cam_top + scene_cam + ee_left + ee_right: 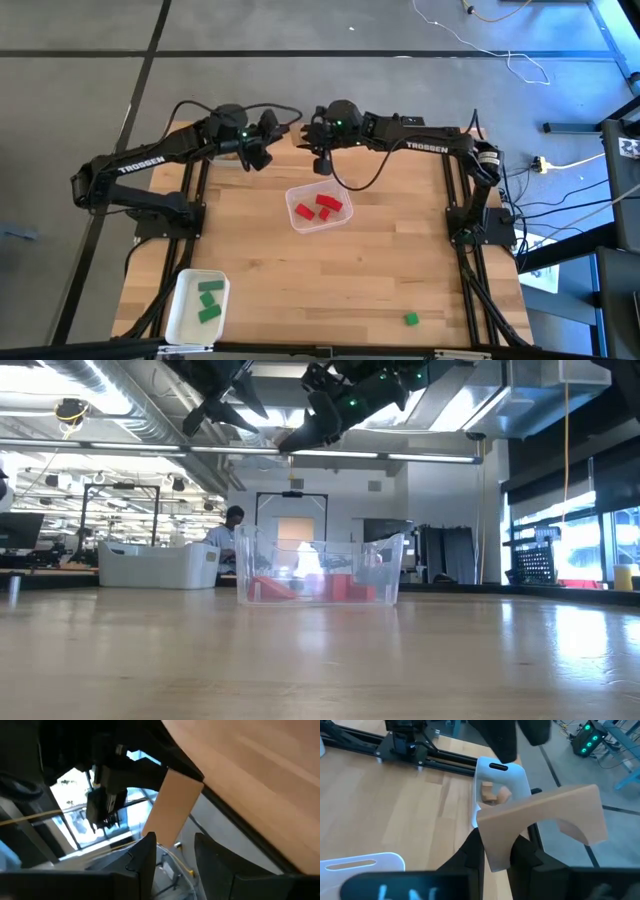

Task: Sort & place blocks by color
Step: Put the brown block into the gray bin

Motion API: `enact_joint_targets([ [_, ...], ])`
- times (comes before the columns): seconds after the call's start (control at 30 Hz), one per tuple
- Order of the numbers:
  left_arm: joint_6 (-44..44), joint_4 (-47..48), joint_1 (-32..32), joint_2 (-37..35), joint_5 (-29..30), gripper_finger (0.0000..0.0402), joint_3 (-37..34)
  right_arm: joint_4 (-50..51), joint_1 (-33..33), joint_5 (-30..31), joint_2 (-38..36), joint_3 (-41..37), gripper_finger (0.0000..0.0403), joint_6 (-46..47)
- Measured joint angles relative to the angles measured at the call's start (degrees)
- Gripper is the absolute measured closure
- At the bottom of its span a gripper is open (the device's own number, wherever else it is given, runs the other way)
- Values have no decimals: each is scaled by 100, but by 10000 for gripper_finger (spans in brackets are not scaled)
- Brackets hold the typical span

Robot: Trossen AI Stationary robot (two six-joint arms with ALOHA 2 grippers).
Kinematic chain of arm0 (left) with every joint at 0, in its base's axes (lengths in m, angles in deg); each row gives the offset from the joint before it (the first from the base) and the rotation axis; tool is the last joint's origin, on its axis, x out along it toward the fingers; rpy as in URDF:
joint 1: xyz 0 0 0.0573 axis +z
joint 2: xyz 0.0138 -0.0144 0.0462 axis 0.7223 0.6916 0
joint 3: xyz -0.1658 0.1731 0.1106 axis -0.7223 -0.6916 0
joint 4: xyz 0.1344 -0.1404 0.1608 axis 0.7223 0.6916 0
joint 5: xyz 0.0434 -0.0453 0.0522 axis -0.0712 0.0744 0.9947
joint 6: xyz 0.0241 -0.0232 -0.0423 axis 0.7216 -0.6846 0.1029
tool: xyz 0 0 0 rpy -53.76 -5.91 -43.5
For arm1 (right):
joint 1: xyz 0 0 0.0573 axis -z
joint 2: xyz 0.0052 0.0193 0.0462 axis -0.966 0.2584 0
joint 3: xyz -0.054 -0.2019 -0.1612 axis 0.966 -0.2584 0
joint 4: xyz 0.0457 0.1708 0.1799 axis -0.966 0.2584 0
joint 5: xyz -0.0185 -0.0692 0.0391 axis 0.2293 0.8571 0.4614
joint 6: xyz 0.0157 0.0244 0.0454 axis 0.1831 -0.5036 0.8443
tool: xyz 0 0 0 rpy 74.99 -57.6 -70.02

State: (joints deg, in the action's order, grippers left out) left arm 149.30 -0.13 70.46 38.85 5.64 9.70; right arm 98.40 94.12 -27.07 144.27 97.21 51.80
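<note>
Right wrist: gripper pinching tan block.

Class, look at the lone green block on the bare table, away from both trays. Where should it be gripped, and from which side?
Grip the green block across two opposite side faces, coming straight down from above. It lies flat on the table with nothing beside it, so fingers likely fit either side.
</note>
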Motion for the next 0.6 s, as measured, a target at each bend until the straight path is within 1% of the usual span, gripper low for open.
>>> enact_joint_targets([
  [0.13,-448,0,-8,0,-10,276,0,2,-2,0,0,0,354,-1],
  [0.47,-2010,0,-4,0,-10,276,0,4,0,2,0,0,354,-4],
  [0.53,-2043,0,-5,0,-76,276,0,4,0,2,0,0,354,-3],
  [0.6,-1878,0,-5,0,-197,276,0,4,0,0,0,0,354,0],
])
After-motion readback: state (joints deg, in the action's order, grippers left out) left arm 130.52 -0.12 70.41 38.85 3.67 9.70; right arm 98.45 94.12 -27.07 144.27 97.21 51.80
